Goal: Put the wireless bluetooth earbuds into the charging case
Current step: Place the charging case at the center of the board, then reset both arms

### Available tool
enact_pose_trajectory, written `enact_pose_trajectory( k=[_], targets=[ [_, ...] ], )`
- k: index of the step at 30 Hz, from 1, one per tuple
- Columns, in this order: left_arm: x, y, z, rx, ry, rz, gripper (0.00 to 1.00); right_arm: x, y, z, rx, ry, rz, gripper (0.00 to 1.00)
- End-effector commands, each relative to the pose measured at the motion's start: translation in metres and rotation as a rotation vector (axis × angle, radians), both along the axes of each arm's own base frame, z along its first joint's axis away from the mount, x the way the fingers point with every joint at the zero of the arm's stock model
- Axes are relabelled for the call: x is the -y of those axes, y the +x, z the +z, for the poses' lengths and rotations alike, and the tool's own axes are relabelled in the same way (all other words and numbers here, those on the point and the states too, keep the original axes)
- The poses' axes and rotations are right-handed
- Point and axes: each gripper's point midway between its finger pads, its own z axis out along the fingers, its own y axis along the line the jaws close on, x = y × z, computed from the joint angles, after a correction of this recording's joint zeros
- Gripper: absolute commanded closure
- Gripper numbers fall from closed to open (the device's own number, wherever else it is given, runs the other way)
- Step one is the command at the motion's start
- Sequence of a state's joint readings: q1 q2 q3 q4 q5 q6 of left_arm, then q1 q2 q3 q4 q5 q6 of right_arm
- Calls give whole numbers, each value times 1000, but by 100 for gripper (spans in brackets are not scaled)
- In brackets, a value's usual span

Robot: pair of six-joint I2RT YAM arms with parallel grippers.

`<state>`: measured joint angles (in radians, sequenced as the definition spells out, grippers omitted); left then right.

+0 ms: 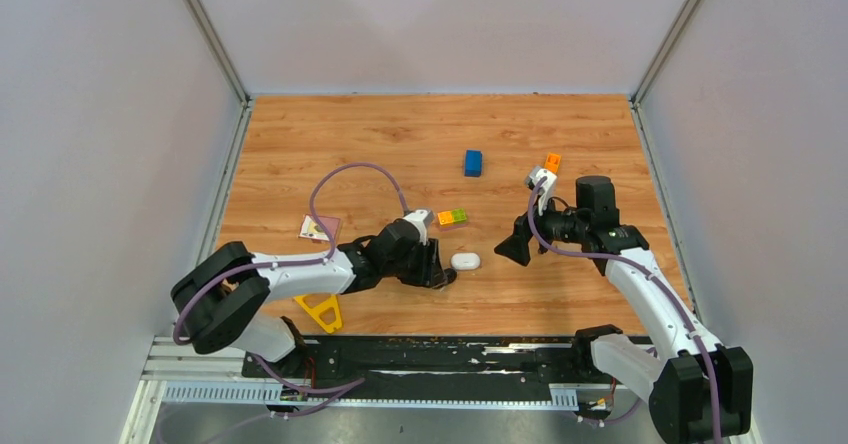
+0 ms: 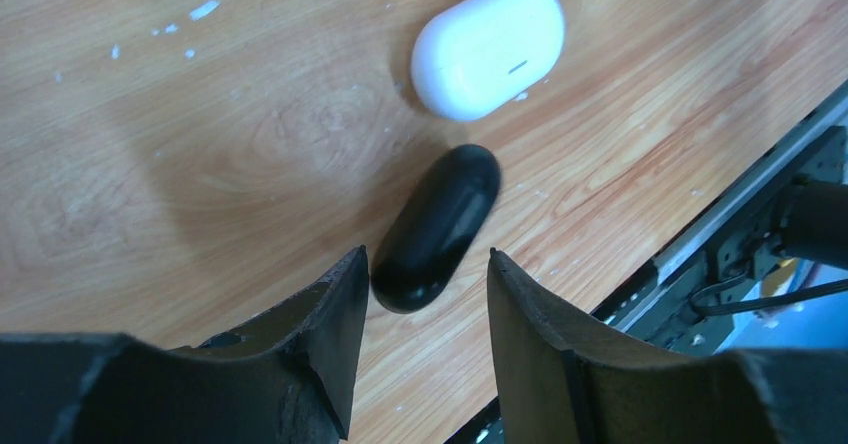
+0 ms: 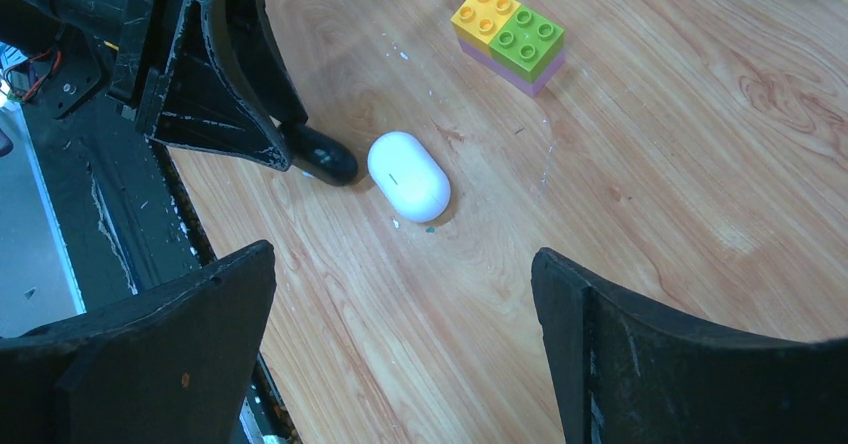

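A closed white pill-shaped charging case (image 1: 465, 260) lies on the wooden table; it also shows in the left wrist view (image 2: 488, 47) and the right wrist view (image 3: 408, 175). A closed glossy black case (image 2: 437, 226) lies just beside it, partly hidden behind the left fingers in the right wrist view (image 3: 325, 154). My left gripper (image 1: 437, 269) is open, low over the table, with the black case's near end between its fingertips (image 2: 428, 264). My right gripper (image 1: 515, 247) is open and empty, right of the white case (image 3: 405, 264). No earbuds show.
A yellow-and-green brick (image 1: 452, 217) lies behind the cases, also in the right wrist view (image 3: 508, 36). A blue brick (image 1: 473, 163) and an orange brick (image 1: 552, 162) lie farther back. A card (image 1: 319, 228) and a yellow triangle (image 1: 320, 311) lie left. The black rail (image 1: 420, 354) runs along the near edge.
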<state>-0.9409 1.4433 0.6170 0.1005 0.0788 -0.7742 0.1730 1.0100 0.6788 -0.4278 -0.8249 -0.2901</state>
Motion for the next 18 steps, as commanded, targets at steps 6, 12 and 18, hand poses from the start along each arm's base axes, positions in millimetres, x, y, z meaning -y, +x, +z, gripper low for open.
enact_pose_trajectory(
  k=[6, 12, 18],
  targets=[
    [-44, 14, 36, 156, 242, -31, 43, 11, 16, 8, 76, -27, -66, 1],
    [-95, 38, 93, 381, 454, -13, 39, 38, 41, 14, 98, -92, -268, 1],
    [-156, 50, 141, 564, 583, 111, 25, 59, 56, 29, 110, -124, -438, 0]
  ],
)
